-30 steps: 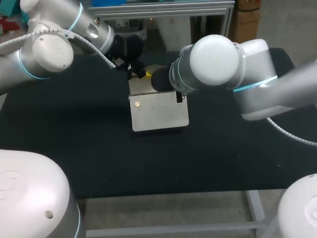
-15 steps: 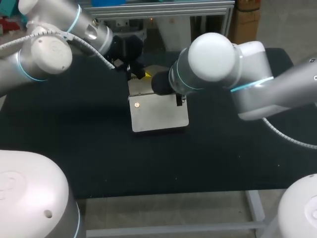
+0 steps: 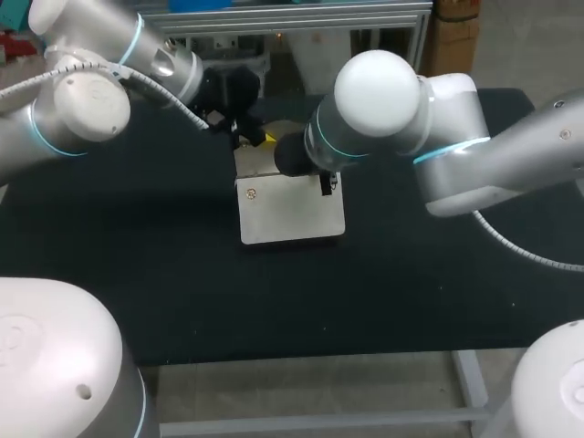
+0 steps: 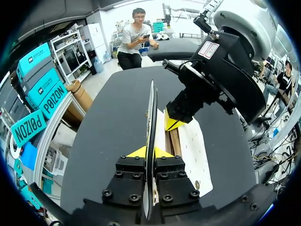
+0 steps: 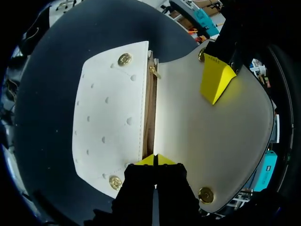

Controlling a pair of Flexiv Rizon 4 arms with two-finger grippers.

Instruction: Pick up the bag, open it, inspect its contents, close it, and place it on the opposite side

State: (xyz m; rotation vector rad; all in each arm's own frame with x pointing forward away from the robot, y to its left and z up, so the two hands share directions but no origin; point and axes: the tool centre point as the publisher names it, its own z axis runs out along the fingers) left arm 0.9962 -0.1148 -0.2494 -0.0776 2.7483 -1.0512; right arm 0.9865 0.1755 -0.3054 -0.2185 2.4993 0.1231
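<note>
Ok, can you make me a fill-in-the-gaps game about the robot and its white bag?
1. The white bag lies on a ____ table.
2. The left claw is shut on the bag's lifted ____.
3. The left claw and the right claw both have ____ tips.
4. The bag's round snaps are ____ coloured.

Missing words: black, flap, yellow, gold.

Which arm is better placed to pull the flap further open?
Left: the left gripper is shut on the flap, held on edge; the right gripper sits at the mouth of the bag.
</note>
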